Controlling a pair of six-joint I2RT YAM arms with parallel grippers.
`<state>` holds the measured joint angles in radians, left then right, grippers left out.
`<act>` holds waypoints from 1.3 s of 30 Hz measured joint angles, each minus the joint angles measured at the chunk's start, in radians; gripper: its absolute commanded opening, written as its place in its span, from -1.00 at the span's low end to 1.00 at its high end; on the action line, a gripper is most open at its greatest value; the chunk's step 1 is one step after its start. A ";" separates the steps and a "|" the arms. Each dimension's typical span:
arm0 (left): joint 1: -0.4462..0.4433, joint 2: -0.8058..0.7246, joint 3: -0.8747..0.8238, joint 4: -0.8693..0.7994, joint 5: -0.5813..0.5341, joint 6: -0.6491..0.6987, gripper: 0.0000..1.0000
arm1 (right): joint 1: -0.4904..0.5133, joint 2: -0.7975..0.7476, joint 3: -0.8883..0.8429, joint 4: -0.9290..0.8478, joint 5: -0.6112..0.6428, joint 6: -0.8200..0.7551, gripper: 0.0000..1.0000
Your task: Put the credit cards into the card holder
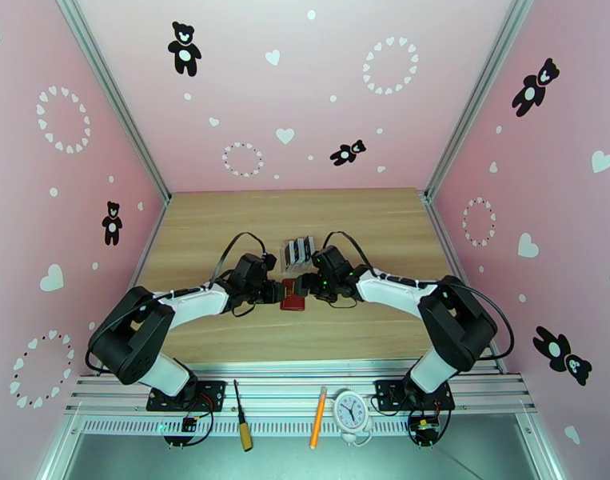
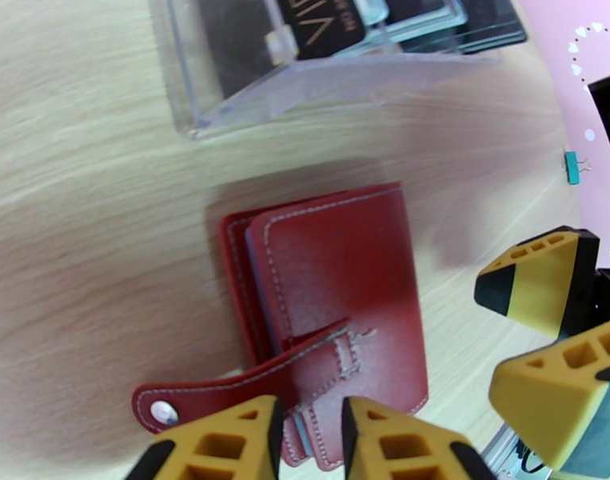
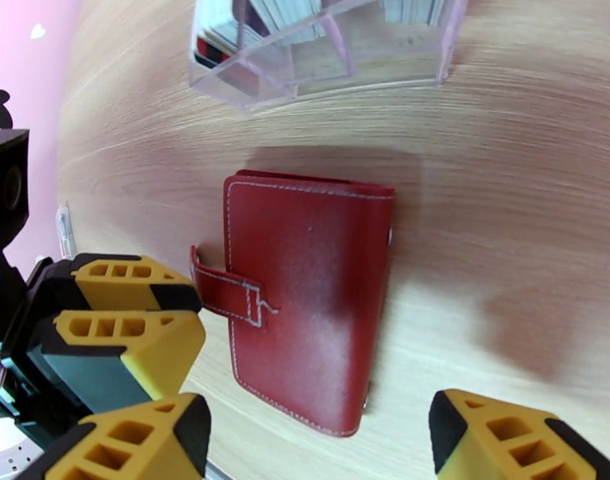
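The card holder [image 1: 293, 299], a dark red wallet, lies folded on the wood table [image 1: 225, 226] between both grippers, its snap tab [image 2: 225, 390] undone and splayed sideways. My left gripper [image 2: 312, 442] stands at the tab side, fingers nearly together with the wallet's cover edge in the narrow gap. From the other side, my right gripper [image 3: 320, 450] is wide open, hovering just off the wallet's spine edge without touching it. The credit cards [image 2: 324, 22] stand in a clear slotted rack [image 1: 298, 250] just behind the wallet; a dark brown one faces front.
A screwdriver [image 1: 242, 426], an orange pen [image 1: 318, 427] and a small clock [image 1: 352, 410] lie on the metal rail at the near edge. Pink walls close in the table on three sides. A small teal clip [image 2: 572, 166] hangs on the wall.
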<state>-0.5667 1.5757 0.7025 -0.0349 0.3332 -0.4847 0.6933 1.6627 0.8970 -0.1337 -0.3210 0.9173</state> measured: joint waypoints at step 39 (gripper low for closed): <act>0.000 0.135 0.114 -0.085 -0.042 0.014 -0.54 | 0.028 0.117 -0.025 0.312 -0.144 0.072 -0.23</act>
<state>-0.5663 1.7111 0.8165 -0.1196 0.2916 -0.4709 0.7212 1.7798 0.8722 0.1787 -0.4648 0.9890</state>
